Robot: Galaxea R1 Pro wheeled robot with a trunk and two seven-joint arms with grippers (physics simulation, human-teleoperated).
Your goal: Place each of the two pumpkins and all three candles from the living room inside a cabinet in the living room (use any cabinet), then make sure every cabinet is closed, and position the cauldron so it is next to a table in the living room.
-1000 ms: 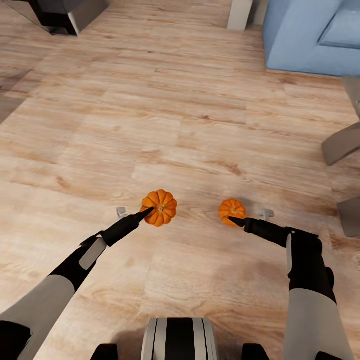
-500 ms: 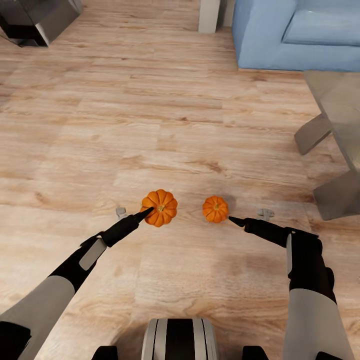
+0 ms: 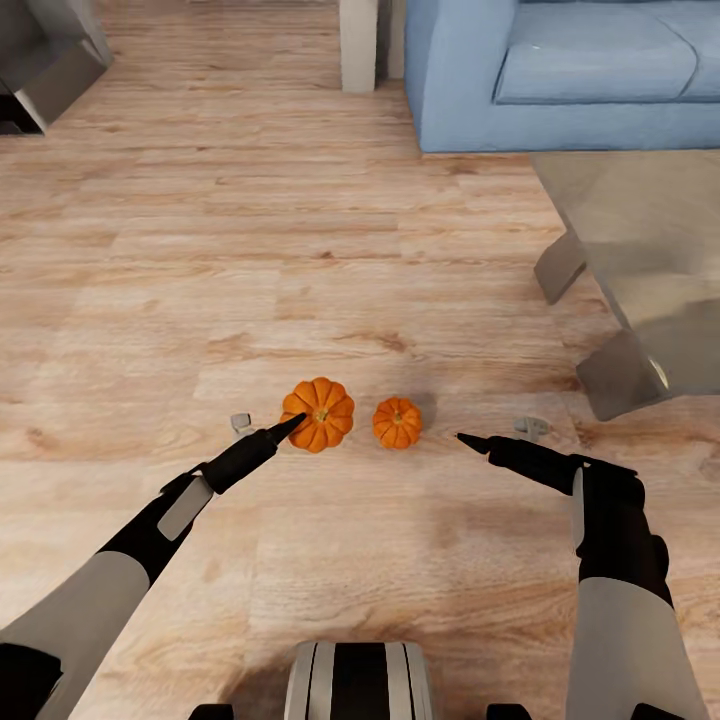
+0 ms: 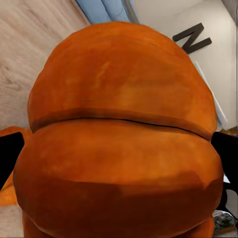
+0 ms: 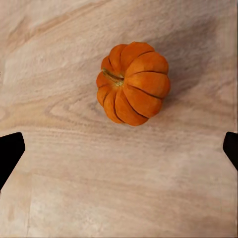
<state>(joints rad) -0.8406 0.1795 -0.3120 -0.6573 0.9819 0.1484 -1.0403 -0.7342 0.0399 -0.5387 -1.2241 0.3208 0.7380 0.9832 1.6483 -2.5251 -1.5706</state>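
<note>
My left gripper point(image 3: 296, 428) is shut on a ribbed orange pumpkin point(image 3: 320, 413), held a little above the wooden floor. In the left wrist view this pumpkin point(image 4: 119, 139) bulges between the black fingertips point(image 4: 10, 158). The second, smaller pumpkin point(image 3: 397, 422) sits on the floor just right of the held one. In the right wrist view it point(image 5: 134, 82) lies ahead of the fingers with its stem tilted sideways. My right gripper point(image 3: 470, 440) is open and holds nothing, a short way right of that pumpkin. Its fingertips point(image 5: 11, 148) stand wide apart.
The glass-topped coffee table point(image 3: 640, 240) on grey legs point(image 3: 612, 375) stands close at the right. A blue sofa point(image 3: 560, 70) is behind it. A white post point(image 3: 358, 45) and a dark grey unit point(image 3: 40, 60) stand at the back. Open wooden floor spreads ahead and to the left.
The camera has swung, so sofa, table and floor slid left in the picture. The floor pumpkin, earlier at my right gripper's tip, now lies apart from it. My left gripper keeps its pumpkin.
</note>
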